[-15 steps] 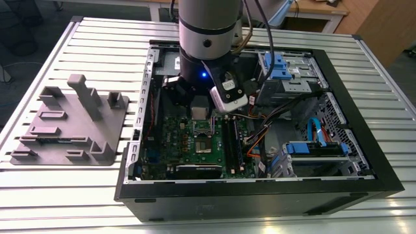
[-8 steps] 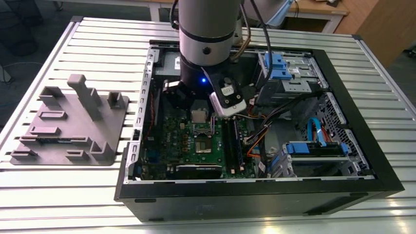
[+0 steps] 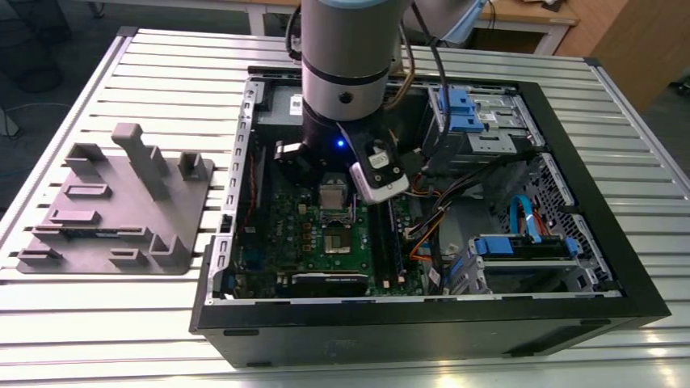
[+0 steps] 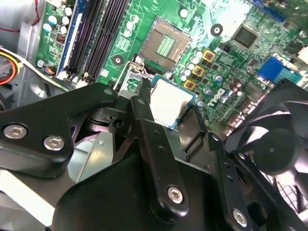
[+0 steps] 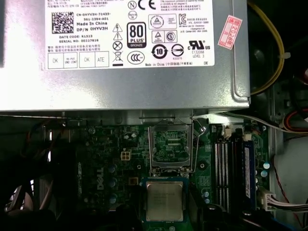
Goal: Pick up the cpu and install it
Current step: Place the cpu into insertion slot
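A slatted metal tabletop carries an open black case lying on its side. A grey fixture with upright posts stands just beside it at the exterior view's left.

Inside the case a green motherboard covers the floor toward the exterior view's left. A silver power supply sits at the far end. Drive cages with blue tabs stand along the exterior view's right, with a tangle of cables between them and the board. A black fan sits at the board's edge.

The arm reaches down into the far part of the case, over the board.

In the second wrist view the end effector has its black fingers closed to a narrow gap. They grip the cpu by two opposite edges, its silver top facing up.

The cpu hangs over the board just beside the socket, not in it. The socket lies open with its frame swung up and its contact field bare. Black memory slots run alongside the socket.
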{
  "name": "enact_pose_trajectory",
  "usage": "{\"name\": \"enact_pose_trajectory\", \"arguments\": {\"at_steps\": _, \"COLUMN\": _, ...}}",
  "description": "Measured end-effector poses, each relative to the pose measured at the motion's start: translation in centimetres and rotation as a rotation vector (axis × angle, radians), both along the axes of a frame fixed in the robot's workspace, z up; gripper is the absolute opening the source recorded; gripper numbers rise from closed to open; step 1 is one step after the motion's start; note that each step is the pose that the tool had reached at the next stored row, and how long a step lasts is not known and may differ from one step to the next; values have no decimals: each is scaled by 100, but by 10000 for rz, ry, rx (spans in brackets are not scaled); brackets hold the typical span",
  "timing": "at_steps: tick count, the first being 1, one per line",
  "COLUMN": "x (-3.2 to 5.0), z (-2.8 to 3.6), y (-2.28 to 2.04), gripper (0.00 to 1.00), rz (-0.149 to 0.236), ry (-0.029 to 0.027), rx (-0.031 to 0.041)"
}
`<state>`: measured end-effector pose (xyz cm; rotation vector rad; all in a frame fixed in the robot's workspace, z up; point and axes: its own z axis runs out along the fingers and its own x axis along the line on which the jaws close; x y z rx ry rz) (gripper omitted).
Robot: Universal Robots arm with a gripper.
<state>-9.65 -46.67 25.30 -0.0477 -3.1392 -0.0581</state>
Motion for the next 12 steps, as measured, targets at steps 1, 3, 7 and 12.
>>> {"name": "enact_pose_trajectory", "arguments": {"at_steps": 1, "x": 2, "z": -9, "y": 0, "gripper": 47, "rz": -1, "ry": 1, "rx": -1}}
{"name": "enact_pose_trajectory", "arguments": {"at_steps": 3, "x": 2, "z": -10, "y": 0, "gripper": 47, "rz": -1, "ry": 3, "rx": -5}}
{"name": "enact_pose_trajectory", "arguments": {"at_steps": 7, "x": 3, "z": -15, "y": 0, "gripper": 47, "rz": 0, "ry": 1, "rx": -1}}
{"name": "enact_pose_trajectory", "arguments": {"at_steps": 12, "x": 3, "z": -28, "y": 0, "gripper": 47, "rz": 0, "ry": 2, "rx": -4}}
